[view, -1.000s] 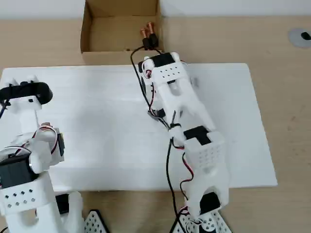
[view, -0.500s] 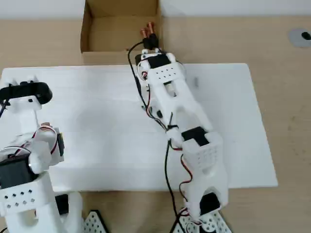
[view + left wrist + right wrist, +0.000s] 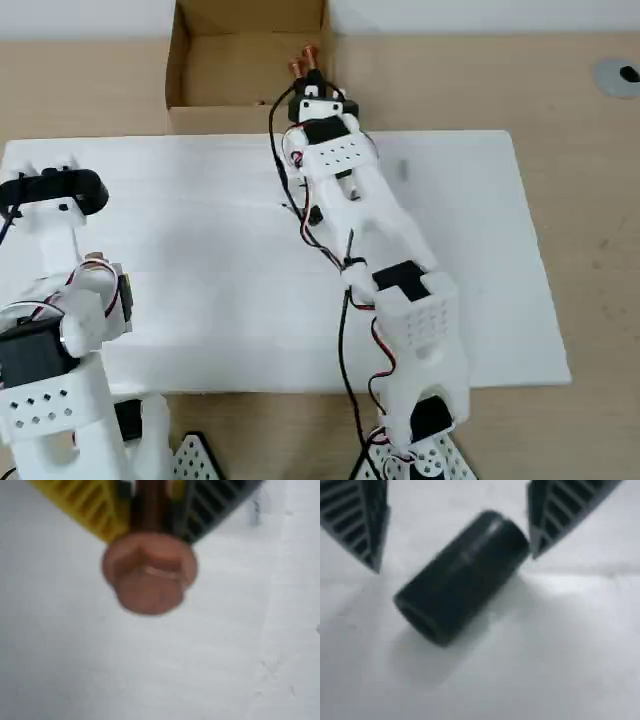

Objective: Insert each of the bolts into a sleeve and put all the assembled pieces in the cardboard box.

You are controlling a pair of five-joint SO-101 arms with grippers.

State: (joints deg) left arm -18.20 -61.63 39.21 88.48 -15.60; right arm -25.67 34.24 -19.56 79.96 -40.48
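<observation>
In the high view, a folded arm (image 3: 60, 340) sits at the left over the white sheet (image 3: 200, 260). In the middle, a stretched arm (image 3: 370, 210) reaches to the right wall of the cardboard box (image 3: 180, 70), which holds 2 copper bolts in black sleeves.

The left gripper (image 3: 150, 527) is clenched on 1 copper bolt (image 3: 149, 575), whose flanged head points at the camera. The right gripper (image 3: 456, 557) is spread wide. 1 black sleeve (image 3: 460, 577) lies on its side on the sheet between the jaws, touching neither (its bore end faces the lens).

The step in hand looks like picking up the sleeve. Next, the right jaws need to close squarely across its barrel, then lift it so the bore lines up with the bolt's shank.
</observation>
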